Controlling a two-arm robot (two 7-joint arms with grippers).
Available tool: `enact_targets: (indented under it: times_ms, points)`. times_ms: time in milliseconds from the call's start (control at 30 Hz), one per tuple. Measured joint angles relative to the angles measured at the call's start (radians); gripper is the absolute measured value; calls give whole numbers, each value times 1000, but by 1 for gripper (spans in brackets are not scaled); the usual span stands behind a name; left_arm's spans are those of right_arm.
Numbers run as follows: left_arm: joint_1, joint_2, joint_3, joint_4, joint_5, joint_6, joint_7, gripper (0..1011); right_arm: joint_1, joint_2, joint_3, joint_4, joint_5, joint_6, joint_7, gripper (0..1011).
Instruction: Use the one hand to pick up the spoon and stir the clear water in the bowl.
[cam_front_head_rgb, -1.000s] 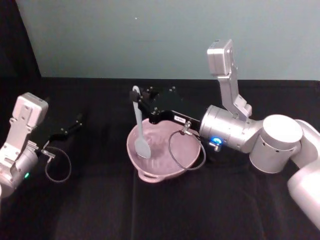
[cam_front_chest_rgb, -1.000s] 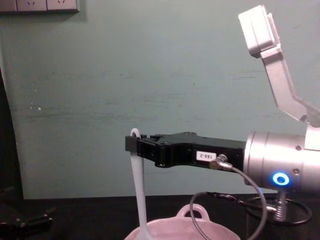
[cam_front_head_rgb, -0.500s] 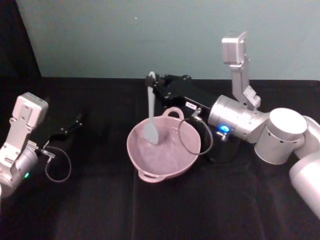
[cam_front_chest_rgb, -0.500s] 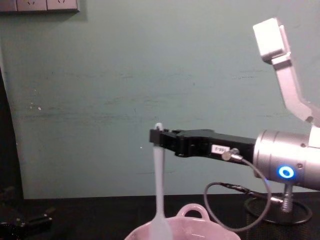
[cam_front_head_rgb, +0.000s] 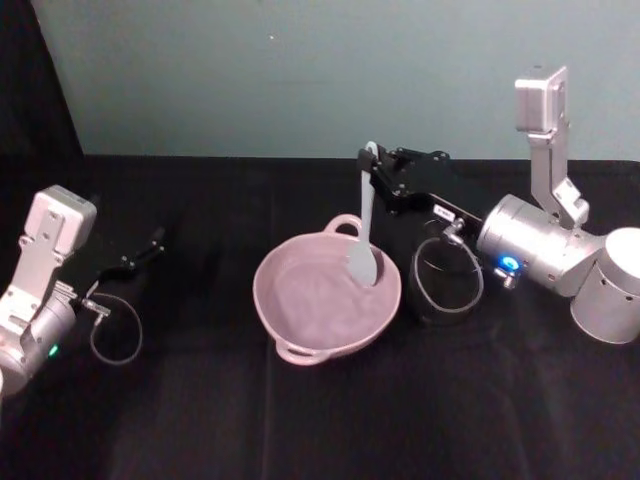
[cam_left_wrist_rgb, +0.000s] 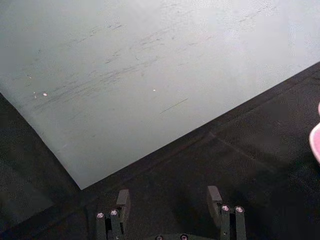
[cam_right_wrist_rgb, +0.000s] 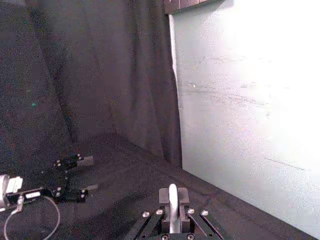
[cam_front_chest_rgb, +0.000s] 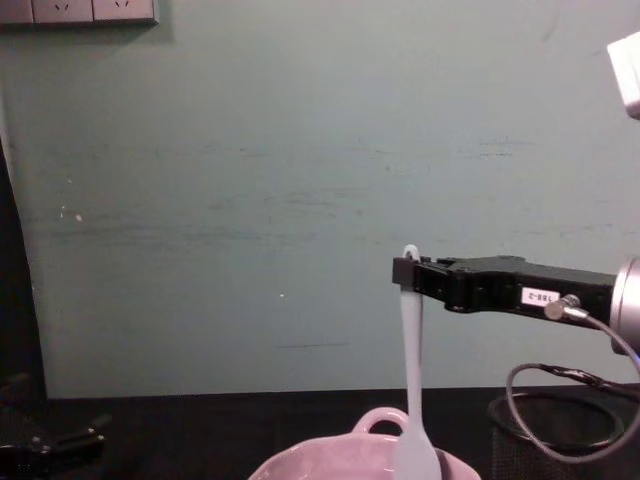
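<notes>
Now right pincer (cam_front_head_rgb: 376, 168) clenched on spoon (cam_front_head_rgb: 366, 215), blade swept rightward to bowl (cam_front_head_rgb: 262, 300) right rim; left pincer (cam_front_head_rgb: 153, 241) parked, released.

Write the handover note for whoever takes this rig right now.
Right end effector: shut on the spoon near its handle tip, with the spoon hanging upright.
Left end effector: open, holding nothing, parked low at the robot's left.
Bowl: middle of the table. The spoon's blade is low inside its right side, by the rim.
Done: spoon picked up and brought into the bowl.
Left: stir the water.
</notes>
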Motion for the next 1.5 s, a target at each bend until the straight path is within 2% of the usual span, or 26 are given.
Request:
enact_targets:
  times_ms: [200, 367, 667, 900, 1067, 1233, 1500]
  points:
    - [0, 0, 0, 0, 0, 0, 0, 1011, -15, 18, -10, -46, -25, 24, -6, 110]
    - [0, 0, 0, 0, 0, 0, 0, 1011, -22, 17, -41, -79, -46, 42, 0, 110]
    - [0, 0, 0, 0, 0, 0, 0, 1011, -7, -29, -98, -86, -55, 45, 38, 110]
    - [0, 0, 0, 0, 0, 0, 0, 1011, 30, -68, -124, -42, -57, 28, 59, 110]
    - [0, 0, 0, 0, 0, 0, 0, 1011, 58, -89, -123, 12, -55, 9, 65, 110]
    - [0, 0, 0, 0, 0, 0, 0, 1011, 75, -102, -103, 70, -45, -15, 64, 110]
    - [0, 0, 0, 0, 0, 0, 0, 1011, 62, -86, -56, 98, -38, -35, 35, 110]
